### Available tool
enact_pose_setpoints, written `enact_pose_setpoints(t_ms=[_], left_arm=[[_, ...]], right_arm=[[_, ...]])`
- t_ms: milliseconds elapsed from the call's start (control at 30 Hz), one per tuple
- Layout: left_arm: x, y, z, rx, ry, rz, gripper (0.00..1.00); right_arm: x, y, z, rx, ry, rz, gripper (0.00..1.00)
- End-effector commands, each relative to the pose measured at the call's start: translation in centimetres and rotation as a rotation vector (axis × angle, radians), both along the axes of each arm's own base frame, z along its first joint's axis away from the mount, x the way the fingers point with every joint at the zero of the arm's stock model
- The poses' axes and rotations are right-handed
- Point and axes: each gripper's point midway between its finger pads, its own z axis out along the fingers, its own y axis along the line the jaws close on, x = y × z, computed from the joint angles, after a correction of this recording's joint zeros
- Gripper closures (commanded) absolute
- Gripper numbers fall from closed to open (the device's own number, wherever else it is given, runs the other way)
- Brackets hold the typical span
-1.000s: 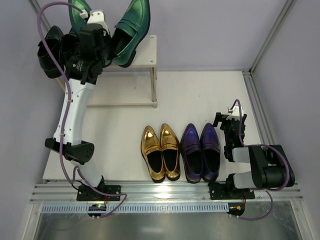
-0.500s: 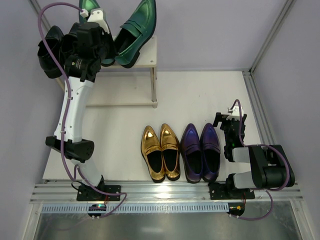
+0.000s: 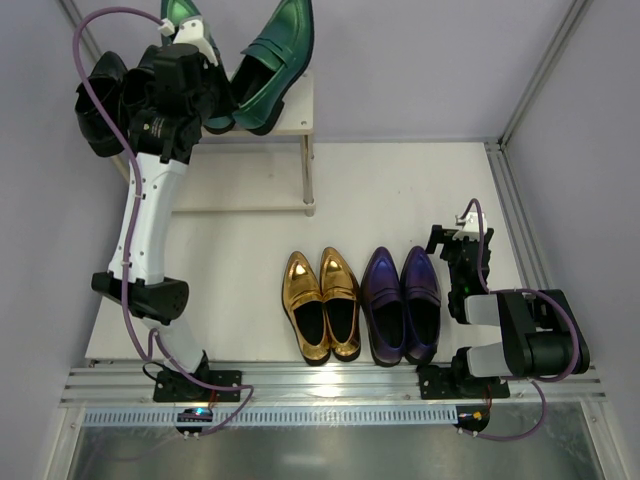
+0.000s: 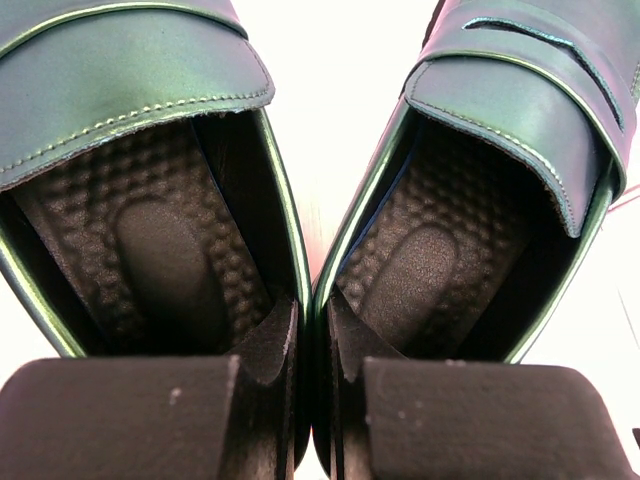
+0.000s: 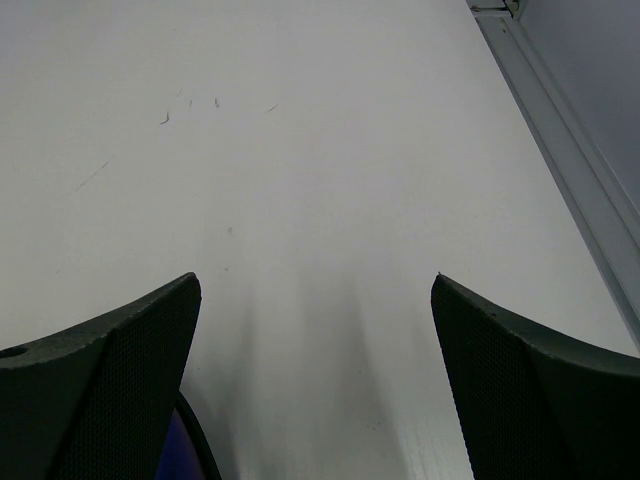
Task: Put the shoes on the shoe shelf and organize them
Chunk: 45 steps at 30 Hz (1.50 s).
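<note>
My left gripper [image 3: 212, 98] is shut on the pinched inner walls of both metallic green shoes and holds them over the shoe shelf's [image 3: 300, 112] top board. One green shoe [image 3: 272, 58] points up and right, the other [image 3: 181, 12] is partly cut off at the top edge. In the left wrist view the gripper [image 4: 312, 400] clamps the left green shoe [image 4: 130, 80] and the right green shoe [image 4: 520, 90] together. The black shoes [image 3: 100, 100] sit at the shelf's left end. The gold pair [image 3: 322, 305] and purple pair [image 3: 402, 305] stand on the table. My right gripper [image 3: 462, 228] is open and empty.
A metal frame post [image 3: 545, 70] and rail run along the table's right side. In the right wrist view the gripper [image 5: 315, 290] hangs over bare white table [image 5: 320, 150], with a sliver of purple shoe [image 5: 185, 450] at the lower left.
My left gripper has moved the green shoes slightly to the right over the shelf. The right arm has not moved.
</note>
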Motion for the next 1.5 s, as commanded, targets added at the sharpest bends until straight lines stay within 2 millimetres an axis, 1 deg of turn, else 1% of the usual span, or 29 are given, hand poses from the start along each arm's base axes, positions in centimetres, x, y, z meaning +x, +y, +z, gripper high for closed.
enact_pose_setpoints(t_ms=[0, 100, 200, 233, 300, 333, 633, 767, 800, 833, 867, 900, 933, 967, 1000, 1033, 1067, 1100, 1133, 1167, 1200, 1233, 1267, 1300, 1333, 1367, 1400, 1433, 1467], left_arm=[[-0.1, -1.1, 6.1, -0.121, -0.194, -0.028, 0.95], [0.3, -1.2, 5.0, -0.116, -0.165, -0.023, 0.89], [0.6, -1.4, 4.2, -0.112, -0.145, -0.031, 0.79], [0.6, -1.5, 4.1, -0.11, -0.142, -0.036, 0.74], [0.7, -1.7, 3.8, -0.108, -0.136, -0.041, 0.69], [0.7, -1.6, 3.8, -0.106, -0.135, -0.042, 0.64], [0.6, -1.3, 2.9, -0.087, -0.115, -0.029, 0.57], [0.1, -0.8, 4.0, -0.076, -0.153, -0.019, 0.52], [-0.3, -0.3, 4.9, -0.071, -0.179, -0.001, 0.5], [-0.4, 0.1, 5.7, -0.072, -0.208, 0.013, 0.42], [-0.4, 0.5, 6.1, -0.069, -0.224, 0.037, 0.37], [-0.7, 1.2, 6.8, -0.07, -0.247, 0.068, 0.28], [-1.2, 1.6, 8.5, -0.074, -0.301, 0.08, 0.24], [-1.4, 1.8, 8.8, -0.076, -0.315, 0.086, 0.21], [-1.7, 2.0, 9.4, -0.084, -0.335, 0.094, 0.2], [-2.7, 2.2, 11.2, -0.109, -0.396, 0.093, 0.19], [-3.1, 2.3, 11.7, -0.117, -0.415, 0.092, 0.18], [-3.0, 2.3, 11.2, -0.122, -0.411, 0.092, 0.17], [-4.4, 2.1, 12.3, -0.148, -0.438, 0.067, 0.17], [-4.7, 1.7, 12.4, -0.159, -0.444, 0.043, 0.16], [-5.0, 1.3, 11.6, -0.164, -0.42, 0.023, 0.14], [-5.7, 0.4, 11.1, -0.171, -0.402, -0.027, 0.13], [-7.7, 0.2, 11.6, -0.193, -0.417, -0.055, 0.12], [-8.6, -0.6, 11.2, -0.207, -0.411, -0.09, 0.09], [-10.2, -1.2, 9.2, -0.226, -0.377, -0.131, 0.09], [-11.2, -1.9, 8.7, -0.255, -0.376, -0.164, 0.09], [-12.0, -2.6, 7.7, -0.273, -0.362, -0.204, 0.09], [-12.0, -3.4, 3.6, -0.268, -0.277, -0.222, 0.09], [-13.9, -3.9, 3.4, -0.292, -0.275, -0.254, 0.09]], right_arm=[[0.6, 0.2, 2.0, 0.016, -0.073, 0.006, 0.03], [0.6, 0.1, 2.0, 0.015, -0.073, 0.006, 0.03], [0.5, 0.1, 2.0, 0.016, -0.073, 0.005, 0.03], [0.6, 0.1, 2.0, 0.016, -0.074, 0.005, 0.03], [0.5, 0.1, 1.9, 0.016, -0.071, 0.005, 0.03], [0.6, 0.1, 2.0, 0.015, -0.073, 0.005, 0.03], [0.6, 0.1, 2.0, 0.015, -0.073, 0.005, 0.03], [0.6, 0.1, 2.0, 0.016, -0.074, 0.005, 0.03], [0.6, 0.2, 1.9, 0.016, -0.071, 0.006, 0.03], [0.6, 0.2, 2.0, 0.016, -0.073, 0.006, 0.03], [0.5, 0.1, 1.9, 0.016, -0.071, 0.005, 0.03], [0.5, 0.1, 1.9, 0.016, -0.071, 0.005, 0.03], [0.6, 0.1, 1.9, 0.016, -0.071, 0.005, 0.03], [0.6, 0.1, 2.0, 0.016, -0.074, 0.005, 0.03], [0.5, 0.1, 1.9, 0.015, -0.07, 0.006, 0.03], [0.6, 0.1, 2.0, 0.016, -0.074, 0.005, 0.03], [0.6, 0.2, 2.0, 0.016, -0.073, 0.006, 0.03], [0.6, 0.1, 2.0, 0.015, -0.073, 0.005, 0.03], [0.6, 0.1, 2.0, 0.016, -0.073, 0.005, 0.03], [0.5, 0.1, 1.9, 0.016, -0.071, 0.005, 0.03], [0.6, 0.2, 1.9, 0.015, -0.071, 0.006, 0.03], [0.6, 0.1, 2.0, 0.015, -0.074, 0.006, 0.03], [0.6, 0.1, 2.0, 0.016, -0.074, 0.005, 0.03], [0.5, 0.1, 1.9, 0.015, -0.071, 0.005, 0.03], [0.5, 0.1, 2.0, 0.016, -0.073, 0.006, 0.03], [0.6, 0.2, 2.0, 0.016, -0.074, 0.006, 0.03], [0.6, 0.1, 2.0, 0.016, -0.073, 0.003, 0.03], [0.5, 0.1, 1.9, 0.016, -0.071, 0.003, 0.03], [0.6, 0.1, 2.0, 0.016, -0.073, 0.005, 0.03]])
